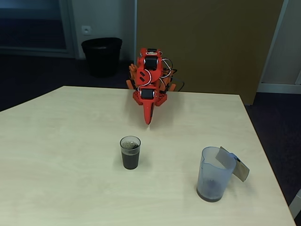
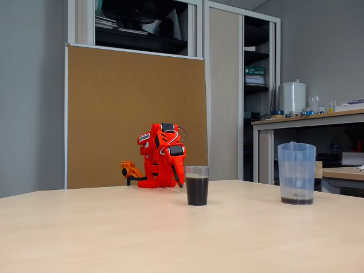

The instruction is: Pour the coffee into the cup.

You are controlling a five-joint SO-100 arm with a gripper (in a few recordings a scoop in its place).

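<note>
I judged the pour finished: the cup (image 1: 130, 152) held the coffee (image 1: 130, 159), the jug (image 1: 215, 175) stood far right, and my gripper (image 1: 148, 118), fingers together, rested folded at the far edge.

A: What colour is the arm (image 1: 148, 77)?
B: Bright orange-red all over, with black motor blocks set into the joints.
A: Cables?
B: Thin white wires loop around the upper joints. The gripper (image 1: 148, 117) tapers to a point.
A: Markings?
B: White lettering on the side, too small to read.
</note>
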